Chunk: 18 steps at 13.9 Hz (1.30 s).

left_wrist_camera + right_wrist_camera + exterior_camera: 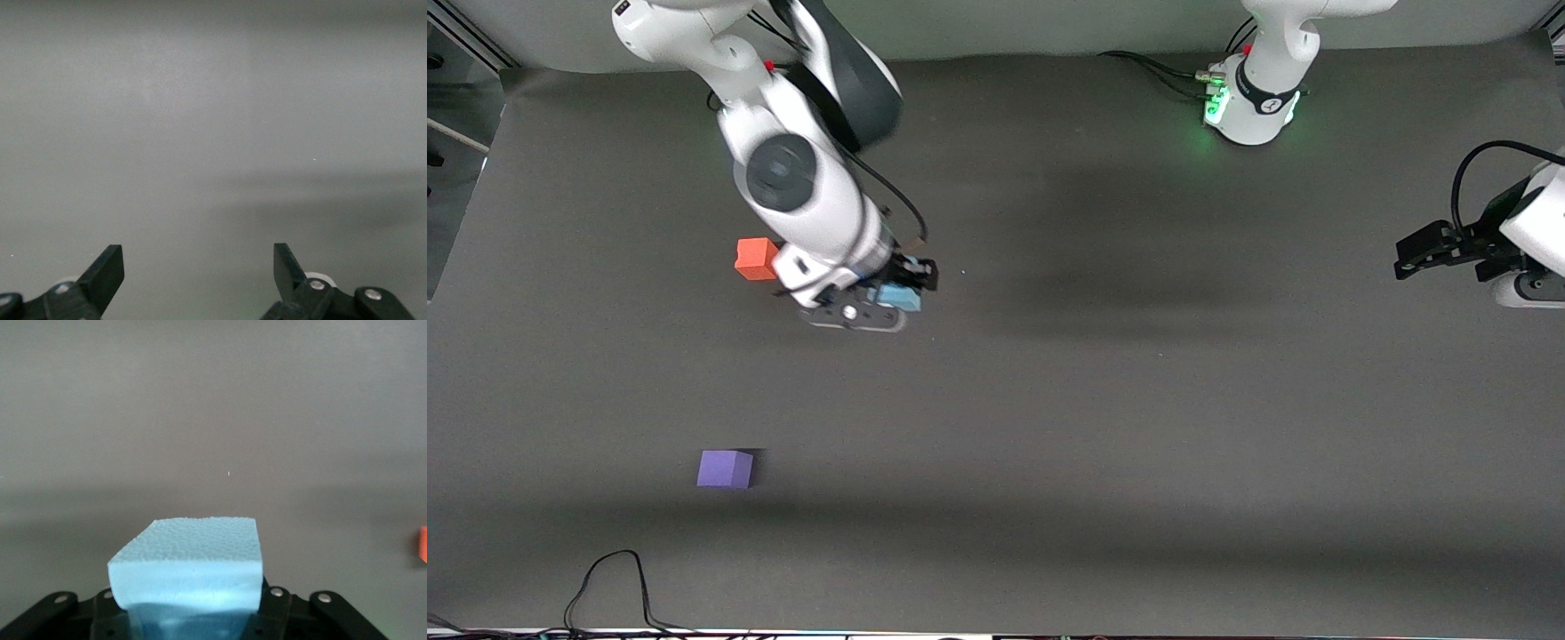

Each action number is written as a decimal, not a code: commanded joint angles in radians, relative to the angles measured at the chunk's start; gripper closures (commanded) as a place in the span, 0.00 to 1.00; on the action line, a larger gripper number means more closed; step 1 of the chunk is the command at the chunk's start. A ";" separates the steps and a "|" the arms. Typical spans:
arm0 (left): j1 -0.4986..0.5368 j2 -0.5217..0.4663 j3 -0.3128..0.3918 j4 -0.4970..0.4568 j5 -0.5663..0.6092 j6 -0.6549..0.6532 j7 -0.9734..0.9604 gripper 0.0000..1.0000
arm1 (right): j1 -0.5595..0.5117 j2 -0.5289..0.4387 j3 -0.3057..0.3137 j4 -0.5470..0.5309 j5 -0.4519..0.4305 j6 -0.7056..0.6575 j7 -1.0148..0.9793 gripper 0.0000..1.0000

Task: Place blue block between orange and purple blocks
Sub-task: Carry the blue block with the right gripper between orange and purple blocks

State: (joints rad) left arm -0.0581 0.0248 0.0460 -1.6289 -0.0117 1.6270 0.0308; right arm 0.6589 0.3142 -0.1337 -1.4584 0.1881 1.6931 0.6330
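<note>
The light blue block (901, 297) sits between the fingers of my right gripper (891, 286), which is shut on it beside the orange block (756, 259). In the right wrist view the blue block (187, 565) fills the space between the jaws and hides the fingertips, and a sliver of the orange block (423, 545) shows at the picture's edge. The purple block (726, 468) lies on the mat, much nearer to the front camera than the orange block. My left gripper (1412, 258) waits at the left arm's end of the table. It is open and empty (198, 267).
A dark grey mat (1103, 427) covers the table. A black cable (609, 582) loops at the table edge nearest the front camera, near the purple block. The left arm's base (1254, 107) stands at the back edge.
</note>
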 commanded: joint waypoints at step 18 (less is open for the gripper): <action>-0.020 -0.010 0.014 -0.012 0.041 0.019 0.003 0.00 | -0.088 -0.187 -0.540 -0.317 -0.038 0.012 -0.805 0.58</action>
State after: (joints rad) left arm -0.0602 0.0270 0.0479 -1.6291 0.0083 1.6315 0.0319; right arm 0.5537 0.1403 -0.6716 -1.6640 0.1357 1.5850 -0.1617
